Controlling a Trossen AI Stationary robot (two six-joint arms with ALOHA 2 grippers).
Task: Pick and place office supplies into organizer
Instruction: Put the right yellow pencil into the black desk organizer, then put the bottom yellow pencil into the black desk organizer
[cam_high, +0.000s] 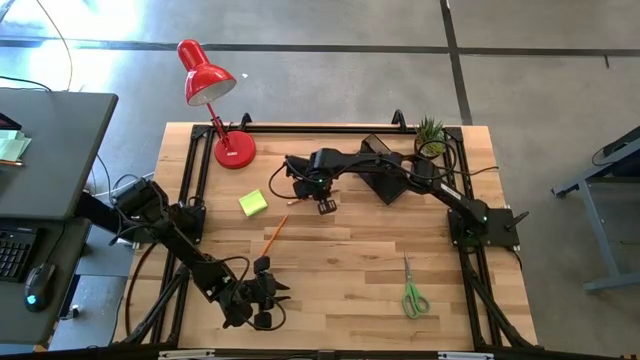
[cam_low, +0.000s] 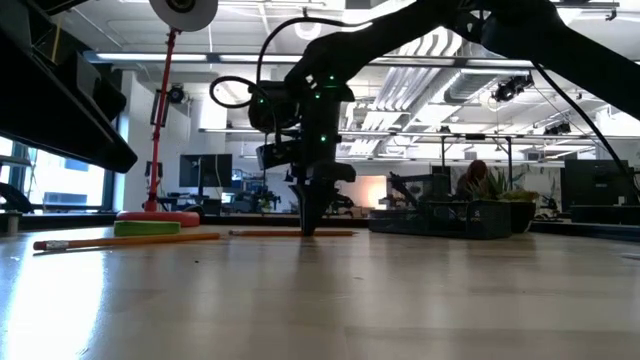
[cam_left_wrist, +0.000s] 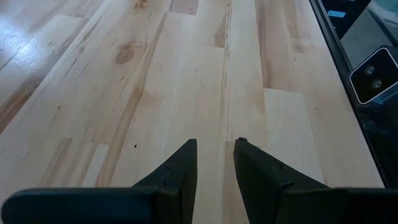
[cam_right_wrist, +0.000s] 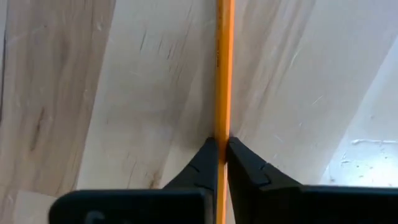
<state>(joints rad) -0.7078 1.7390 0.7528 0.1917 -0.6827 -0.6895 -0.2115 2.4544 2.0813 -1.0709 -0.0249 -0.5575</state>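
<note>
While the left gripper (cam_high: 268, 296) rests low at the near edge of the wooden table (cam_high: 350, 270), its fingers (cam_left_wrist: 177, 171) parted a little with nothing but bare boards between them, the right gripper (cam_high: 296, 189) is down at the tabletop toward the far side, between the red desk lamp (cam_high: 215, 95) and the black wire-mesh organizer (cam_high: 385, 165). In the right wrist view its two dark fingers (cam_right_wrist: 202, 163) are pinched together on an orange pencil (cam_right_wrist: 223, 74), which runs straight out from between the tips and lies flat on the wood. In the low view the same pencil (cam_low: 290, 233) shows as a thin line on the table at the foot of the lowered gripper (cam_low: 308, 222). A second orange pencil (cam_high: 274, 234) lies free on the boards nearer the middle, just beside the yellow-green sticky-note block (cam_high: 253, 203). The green-handled scissors (cam_high: 412, 290) lie well apart on the right part of the table. The organizer sits at the far edge, under the right arm, next to a small potted plant (cam_high: 430, 135).
</note>
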